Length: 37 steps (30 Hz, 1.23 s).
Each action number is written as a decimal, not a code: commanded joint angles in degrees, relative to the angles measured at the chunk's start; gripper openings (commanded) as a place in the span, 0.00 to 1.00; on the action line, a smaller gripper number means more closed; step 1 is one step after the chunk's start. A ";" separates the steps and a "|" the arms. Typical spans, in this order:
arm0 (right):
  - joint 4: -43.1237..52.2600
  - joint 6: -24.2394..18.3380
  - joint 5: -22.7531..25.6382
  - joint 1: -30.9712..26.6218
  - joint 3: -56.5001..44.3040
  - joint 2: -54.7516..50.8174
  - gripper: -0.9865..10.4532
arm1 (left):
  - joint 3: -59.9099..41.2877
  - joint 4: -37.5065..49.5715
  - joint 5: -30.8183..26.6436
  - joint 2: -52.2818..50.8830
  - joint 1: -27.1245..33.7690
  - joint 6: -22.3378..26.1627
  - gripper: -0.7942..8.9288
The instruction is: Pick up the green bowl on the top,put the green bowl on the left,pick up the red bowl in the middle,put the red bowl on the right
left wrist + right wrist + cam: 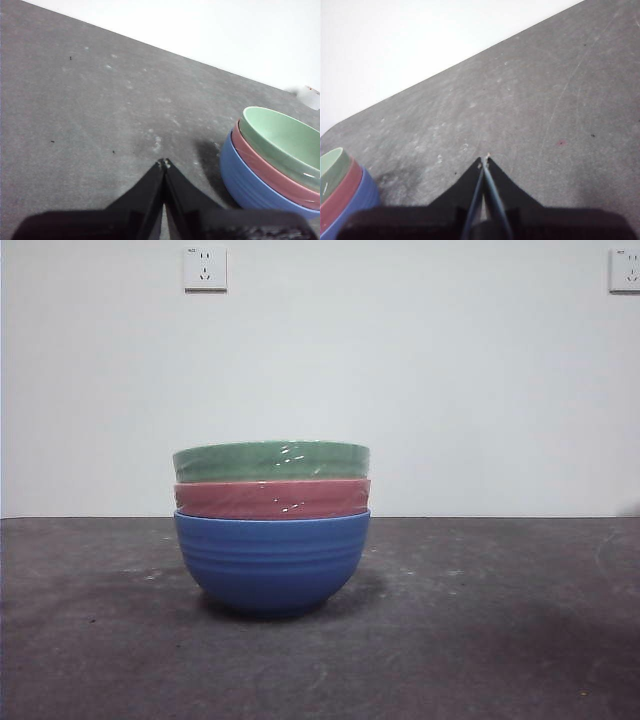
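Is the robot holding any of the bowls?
No. Both grippers, left and right, are shut on nothing, away from the stacked bowls.

- The green bowl [271, 460] nests in the red bowl [272, 498].
- The red bowl nests in the blue bowl [272, 562].
- The stack stands mid-table [500, 640]; wall sockets [205, 268] at 12 o'clock.

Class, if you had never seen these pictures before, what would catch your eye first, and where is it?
A stack of three nested bowls at the table's middle: the green bowl on top, the red bowl in the middle, a blue bowl beneath. Both claws, left claw and right claw, are shut and empty, off to either side.
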 commanded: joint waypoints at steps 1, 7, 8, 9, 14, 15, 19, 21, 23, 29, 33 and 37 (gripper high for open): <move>0.44 1.09 0.07 -0.13 1.27 0.70 0.08 | 1.95 -0.79 0.24 0.85 0.13 -0.66 0.08; -0.66 1.09 -0.13 -0.13 8.44 6.01 0.08 | 8.98 -1.92 0.24 7.21 0.13 -0.37 0.08; -1.18 1.05 -0.11 -0.13 10.19 7.50 0.08 | 10.51 -1.92 0.24 8.85 0.13 0.00 0.08; -1.60 0.83 -0.11 -0.13 11.98 9.09 0.08 | 12.07 -1.88 0.24 10.64 0.13 0.42 0.08; -3.91 -2.47 -1.73 -0.13 21.05 17.75 0.08 | 20.20 -2.19 1.66 20.04 0.13 4.94 0.08; -4.31 -3.30 -2.38 -0.13 22.75 19.43 0.08 | 21.79 -2.25 2.12 21.90 0.13 5.66 0.08; -5.44 -7.74 -6.49 -0.13 29.97 27.12 0.08 | 29.09 -3.45 6.47 30.32 0.13 8.28 0.08; -6.60 -10.67 -8.96 -0.13 33.68 31.17 0.08 | 32.81 -4.59 9.92 34.77 0.13 10.27 0.08; -8.31 -13.79 -11.26 -0.13 37.03 34.80 0.08 | 36.15 -6.34 13.46 38.64 0.11 11.91 0.08; -15.19 -21.51 -21.07 -0.13 45.13 44.54 0.09 | 45.94 -16.63 21.55 48.41 -0.28 19.04 0.08; -17.94 -23.87 -24.00 -0.11 47.34 47.98 0.10 | 49.68 -22.10 22.53 51.56 -1.95 22.86 0.09; -18.14 -24.04 -23.96 -0.07 47.56 49.13 0.30 | 50.36 -22.43 22.18 52.02 -4.79 23.04 0.34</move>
